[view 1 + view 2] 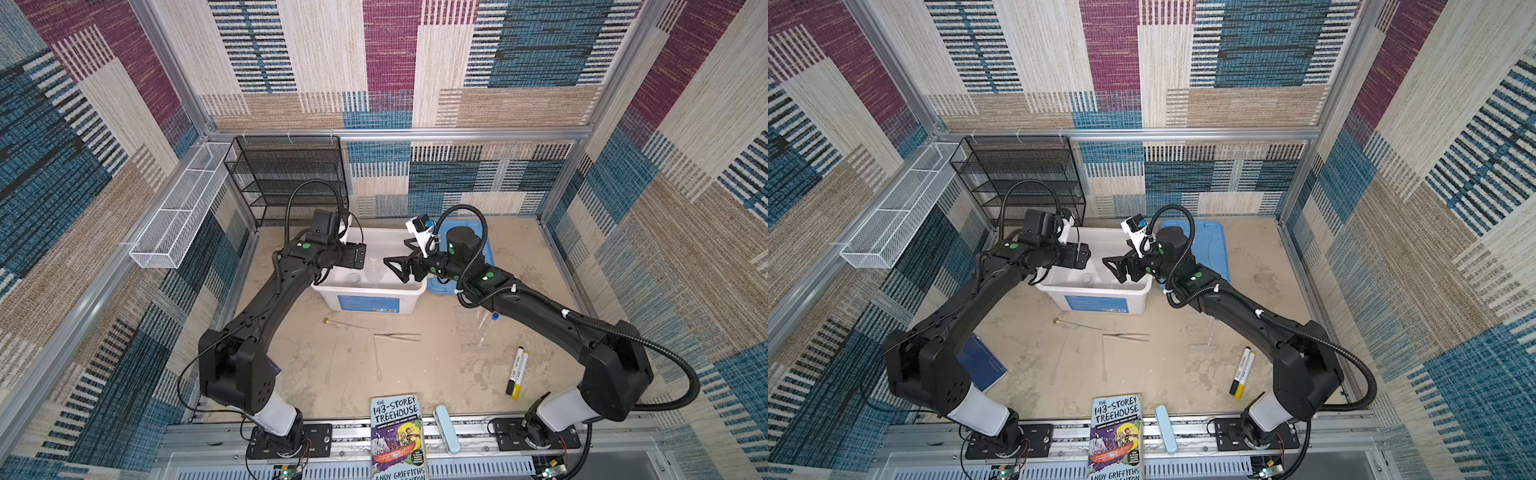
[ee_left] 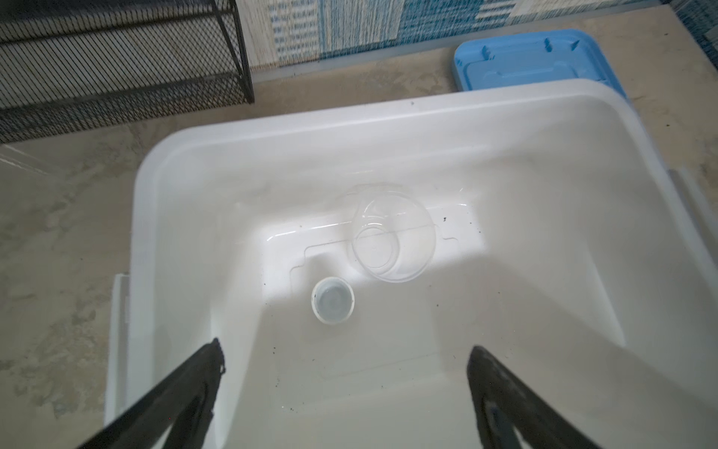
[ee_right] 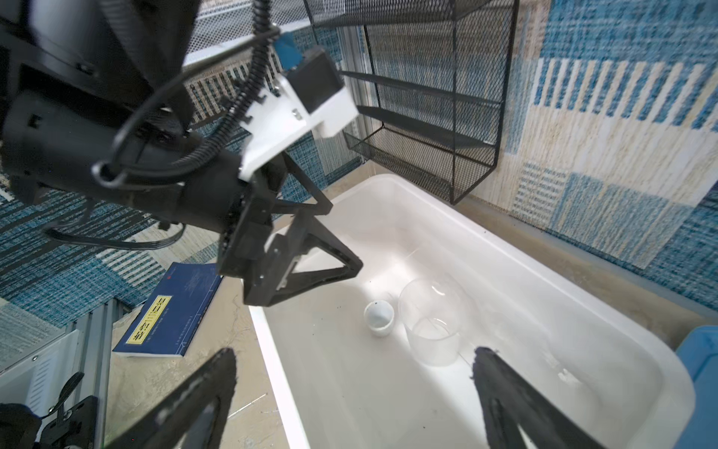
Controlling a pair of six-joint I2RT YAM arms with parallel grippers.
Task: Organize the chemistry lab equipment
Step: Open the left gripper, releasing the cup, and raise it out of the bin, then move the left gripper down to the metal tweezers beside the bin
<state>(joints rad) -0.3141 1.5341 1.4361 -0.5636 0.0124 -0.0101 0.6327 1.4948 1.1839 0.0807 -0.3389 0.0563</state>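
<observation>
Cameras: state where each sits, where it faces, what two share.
Top views: high overhead, facing down on table, white tub, left arm, right arm.
Left wrist: over the tub, facing down into it; open left gripper shows.
Right wrist: over the tub's right end, facing left across it; open right gripper shows.
Shared: both wrist views show the small dish and glass container.
</observation>
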